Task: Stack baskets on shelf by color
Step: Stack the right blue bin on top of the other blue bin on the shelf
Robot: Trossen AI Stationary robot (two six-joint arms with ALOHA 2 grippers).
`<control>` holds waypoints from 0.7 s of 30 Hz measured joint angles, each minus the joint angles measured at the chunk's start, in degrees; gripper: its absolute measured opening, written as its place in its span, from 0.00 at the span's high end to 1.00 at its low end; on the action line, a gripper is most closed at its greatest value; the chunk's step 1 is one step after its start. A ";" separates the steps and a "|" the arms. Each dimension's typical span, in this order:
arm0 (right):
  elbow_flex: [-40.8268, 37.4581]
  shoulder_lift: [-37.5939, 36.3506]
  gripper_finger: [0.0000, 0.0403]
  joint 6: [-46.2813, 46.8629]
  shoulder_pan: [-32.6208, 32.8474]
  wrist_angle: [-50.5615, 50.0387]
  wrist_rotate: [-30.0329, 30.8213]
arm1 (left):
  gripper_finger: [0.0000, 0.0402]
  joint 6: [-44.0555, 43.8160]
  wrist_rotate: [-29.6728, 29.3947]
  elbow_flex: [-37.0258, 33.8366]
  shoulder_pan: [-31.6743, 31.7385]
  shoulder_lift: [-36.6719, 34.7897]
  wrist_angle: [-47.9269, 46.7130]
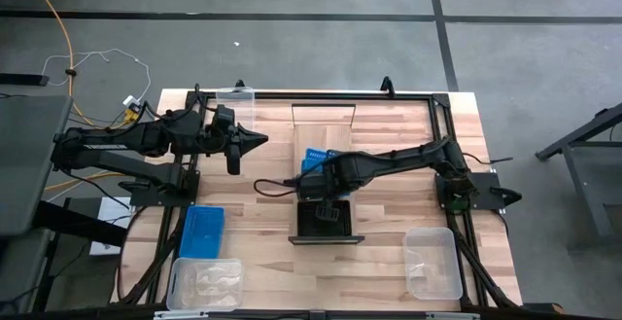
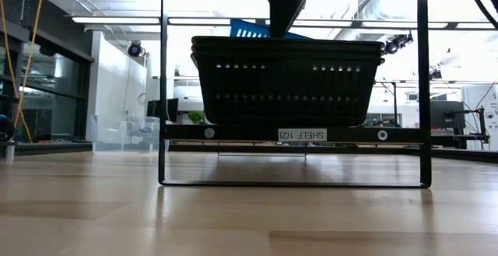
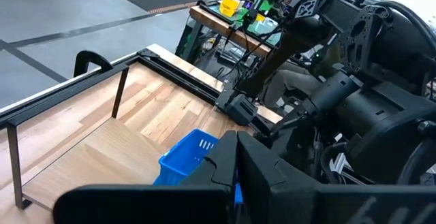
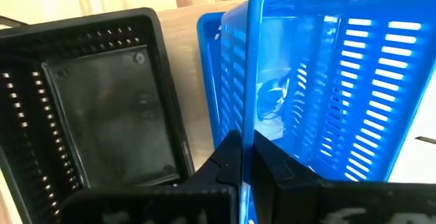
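Observation:
The shelf (image 1: 324, 130) runs from far to near along the table's middle. Near its near end stands a black perforated basket (image 1: 326, 218), which in the low view shows as two nested black baskets (image 2: 288, 81). My right gripper (image 4: 246, 163) hangs over the shelf's middle, shut on a bright blue basket (image 1: 316, 155) just beyond the black ones (image 4: 95, 101). My left gripper (image 1: 260, 139) waits shut and empty above the table's far left, beside a clear basket (image 1: 235, 96). My right gripper pinches the blue basket's side wall at its rim (image 4: 249, 125), one finger inside the basket and one outside. The fingers come from above, slanting from the table's right. The basket sits tilted in the hold; whether its lower edge rests on the shelf I cannot tell.
Another blue basket (image 1: 201, 231) lies on the table at the near left, with a clear basket (image 1: 206, 283) nearer the edge. A third clear basket (image 1: 432, 262) sits at the near right. A thin dark frame (image 2: 162, 92) borders the shelf.

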 joint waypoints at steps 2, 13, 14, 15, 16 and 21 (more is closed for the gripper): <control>0.00 0.00 1.00 -0.02 0.00 0.00 0.20 | 1.00 0.11 -0.06 0.00 0.00 0.00 0.00; 0.00 0.00 1.00 -2.99 0.00 -0.76 -0.49 | 1.00 -0.30 -3.45 0.00 0.00 0.02 -0.02; 0.00 0.00 1.00 -2.99 0.00 -0.72 -0.54 | 1.00 -0.42 -3.59 0.00 0.00 0.02 -0.02; 0.00 0.00 1.00 -3.02 -0.02 -0.60 -0.55 | 1.00 -0.44 -3.69 0.00 0.00 0.02 -0.02; 0.00 0.00 1.00 -3.16 -0.02 -0.42 -0.55 | 1.00 -0.48 -3.69 0.00 0.00 0.02 -0.02; -0.02 0.00 1.00 -5.96 0.00 -0.19 -0.91 | 1.00 -0.58 -3.69 0.00 0.00 0.02 -0.02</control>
